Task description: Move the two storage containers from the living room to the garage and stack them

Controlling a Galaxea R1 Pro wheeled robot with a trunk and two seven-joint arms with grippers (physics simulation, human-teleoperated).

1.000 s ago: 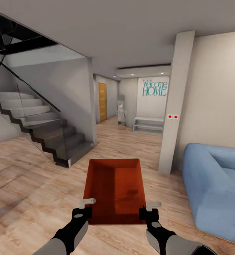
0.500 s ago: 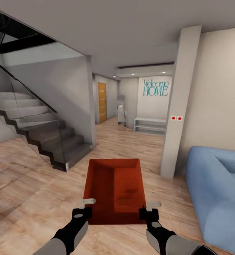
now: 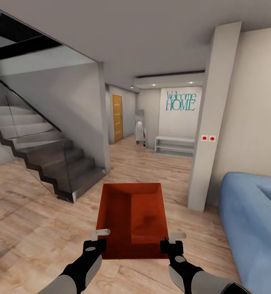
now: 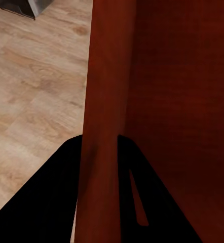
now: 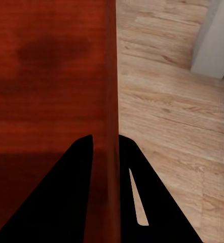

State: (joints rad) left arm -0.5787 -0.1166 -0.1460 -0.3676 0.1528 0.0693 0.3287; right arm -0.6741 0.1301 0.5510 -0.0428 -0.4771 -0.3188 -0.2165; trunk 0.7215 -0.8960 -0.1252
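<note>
One orange-red storage container (image 3: 132, 216), open-topped and empty, hangs level in front of me above the living room's wood-plank floor (image 3: 37, 220). My left gripper (image 3: 96, 241) is shut on its left wall near the near corner. My right gripper (image 3: 172, 241) is shut on its right wall opposite. In the left wrist view the thin red wall of the container (image 4: 107, 76) runs between the black fingers of the left gripper (image 4: 99, 140). The right wrist view shows the container (image 5: 51, 76) clamped the same way in the right gripper (image 5: 106, 139). The garage is out of view.
A grey staircase (image 3: 49, 159) with a glass railing stands at the left. A white pillar (image 3: 211, 122) and a blue sofa (image 3: 254, 220) are at the right. Between them the wood floor leads to a hallway with a wooden door (image 3: 117, 117) and a white bench shelf (image 3: 174, 146).
The whole view has shifted: stairs slid left, pillar and sofa slid right and closer, so the camera has moved forward. Container and both grippers hold the same pose.
</note>
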